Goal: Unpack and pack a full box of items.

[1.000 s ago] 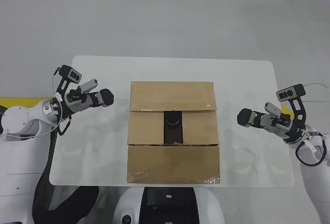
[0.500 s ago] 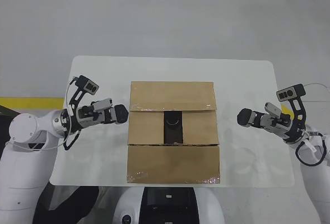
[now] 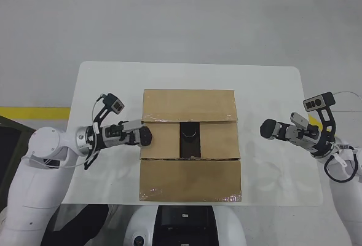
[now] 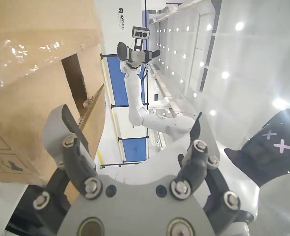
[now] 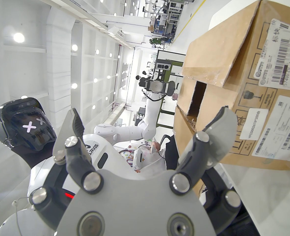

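Top view: my two pincers flank the brown cardboard box on the white table, both empty.

My left pincer sits right at the box's left edge, level with the short inner flaps. In the left wrist view its fingers are spread wide with nothing between them. One lies just beside a flap's torn edge, and I cannot tell whether it touches. My right pincer hangs over bare table, well apart from the box's right side, also spread wide and holding nothing. The box stands mid-table with its two long flaps open. The inner flaps lie nearly flat, and a black object shows in the gap between them.
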Motion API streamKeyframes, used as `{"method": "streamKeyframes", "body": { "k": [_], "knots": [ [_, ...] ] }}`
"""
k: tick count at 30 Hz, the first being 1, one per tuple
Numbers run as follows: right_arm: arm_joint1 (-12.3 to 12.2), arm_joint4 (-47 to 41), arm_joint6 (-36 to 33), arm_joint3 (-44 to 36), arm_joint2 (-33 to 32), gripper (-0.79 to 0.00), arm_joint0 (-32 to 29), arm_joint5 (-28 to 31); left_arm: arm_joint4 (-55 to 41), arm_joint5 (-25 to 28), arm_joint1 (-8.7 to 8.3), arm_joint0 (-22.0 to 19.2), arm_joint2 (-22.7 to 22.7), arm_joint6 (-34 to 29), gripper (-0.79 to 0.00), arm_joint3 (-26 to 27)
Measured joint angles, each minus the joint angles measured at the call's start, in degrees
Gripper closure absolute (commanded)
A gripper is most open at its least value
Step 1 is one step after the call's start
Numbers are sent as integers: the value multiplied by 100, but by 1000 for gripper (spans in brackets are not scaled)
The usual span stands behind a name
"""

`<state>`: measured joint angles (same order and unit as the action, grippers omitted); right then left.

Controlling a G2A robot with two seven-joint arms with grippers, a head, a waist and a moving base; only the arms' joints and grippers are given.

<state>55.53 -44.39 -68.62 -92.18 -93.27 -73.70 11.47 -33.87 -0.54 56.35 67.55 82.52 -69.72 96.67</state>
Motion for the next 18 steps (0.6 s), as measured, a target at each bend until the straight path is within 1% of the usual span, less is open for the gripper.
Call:
{"method": "streamKeyframes", "body": {
  "k": [7,18],
  "knots": [
    [0,0,0,0,0,-785,0,0,83,-104,-14,-63,-79,-14,-785,-136],
    [0,0,0,0,0,-785,0,0,248,-202,-14,-269,-233,220,-785,-332]
  ]
}}
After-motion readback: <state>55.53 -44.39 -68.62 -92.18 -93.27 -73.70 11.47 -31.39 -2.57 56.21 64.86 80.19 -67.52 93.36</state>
